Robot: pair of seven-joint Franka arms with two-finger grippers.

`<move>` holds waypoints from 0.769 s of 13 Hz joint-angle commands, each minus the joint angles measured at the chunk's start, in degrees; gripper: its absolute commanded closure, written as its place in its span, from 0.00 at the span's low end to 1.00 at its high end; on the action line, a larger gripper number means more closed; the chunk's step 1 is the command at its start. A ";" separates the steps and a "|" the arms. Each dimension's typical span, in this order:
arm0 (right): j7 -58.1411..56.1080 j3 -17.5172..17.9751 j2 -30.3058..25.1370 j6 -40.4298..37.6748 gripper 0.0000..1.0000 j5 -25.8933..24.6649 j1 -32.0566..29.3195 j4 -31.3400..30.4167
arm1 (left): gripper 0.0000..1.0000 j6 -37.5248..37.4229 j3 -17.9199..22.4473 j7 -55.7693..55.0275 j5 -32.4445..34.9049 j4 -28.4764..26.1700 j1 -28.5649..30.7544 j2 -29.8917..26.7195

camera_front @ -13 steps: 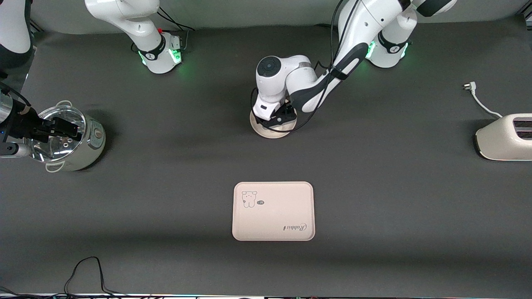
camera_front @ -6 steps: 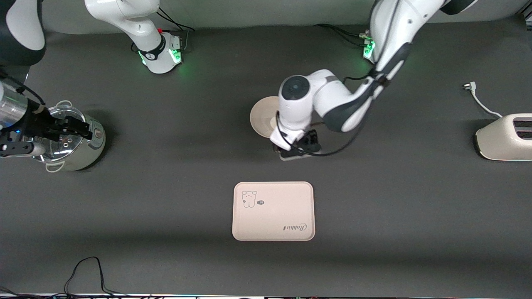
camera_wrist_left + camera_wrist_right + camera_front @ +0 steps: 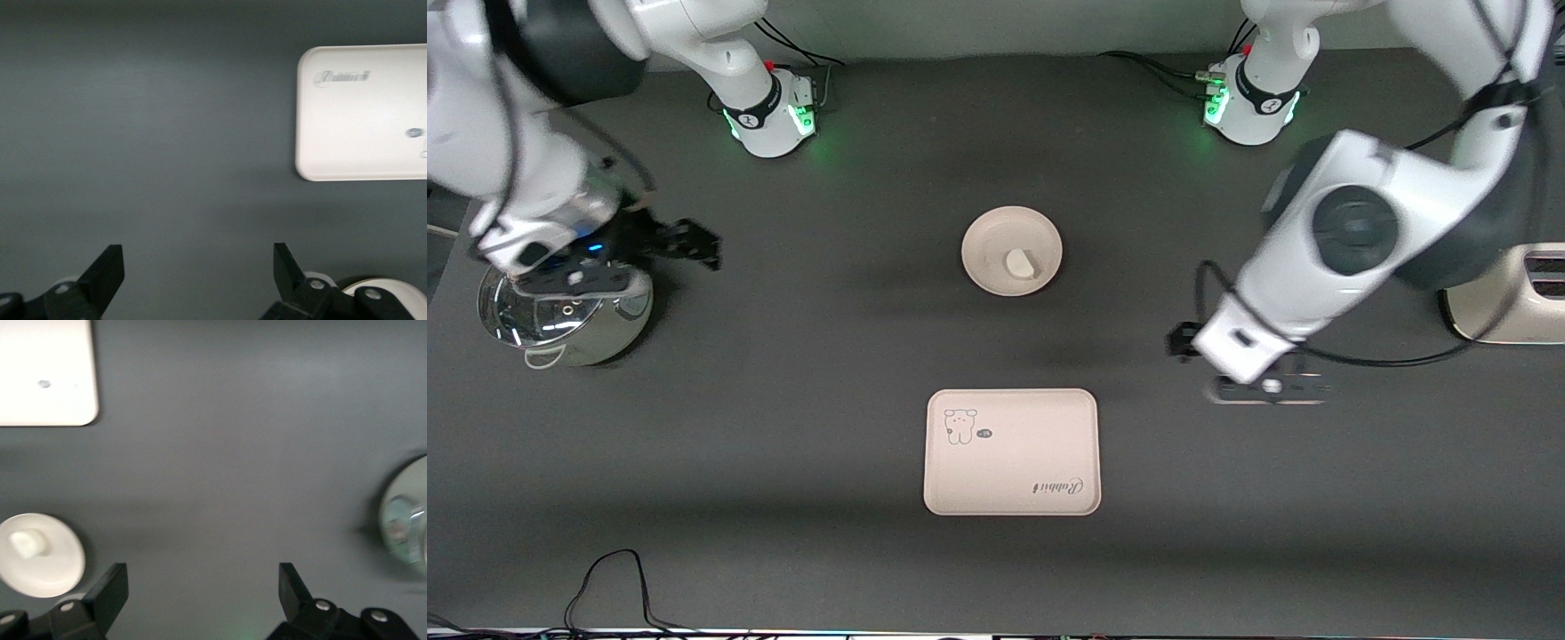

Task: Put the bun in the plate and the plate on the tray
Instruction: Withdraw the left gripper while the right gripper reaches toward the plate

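The small white bun lies in the round cream plate at the table's middle. The cream rectangular tray, with its bear drawing and script, lies nearer to the front camera than the plate and holds nothing. My left gripper is open and empty over bare table, toward the left arm's end from the tray. In the left wrist view the gripper has the tray ahead of it. My right gripper is open and empty beside the pot. The right wrist view shows the gripper, plate, bun and tray.
A silver pot with a glass lid stands at the right arm's end and also shows in the right wrist view. A cream toaster with a white plug cord stands at the left arm's end. A black cable lies by the front edge.
My left gripper has left the plate and swung toward the left arm's end, leaving the bun in the plate. My right gripper has moved off the pot lid toward the table's middle.
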 commanded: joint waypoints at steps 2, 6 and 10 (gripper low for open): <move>19.49 -0.21 -0.28 4.25 0.00 -0.16 17.43 -2.59 | 0.00 -7.60 -1.09 13.29 -2.07 0.09 9.43 -5.77; 25.60 1.81 4.38 11.37 0.00 6.60 26.52 -2.15 | 0.00 -12.64 -0.21 17.30 -6.12 -0.34 15.17 -9.56; 24.02 3.75 4.75 17.68 0.00 10.63 25.92 -6.70 | 0.00 -12.03 5.19 17.39 -8.47 -2.96 12.13 -13.66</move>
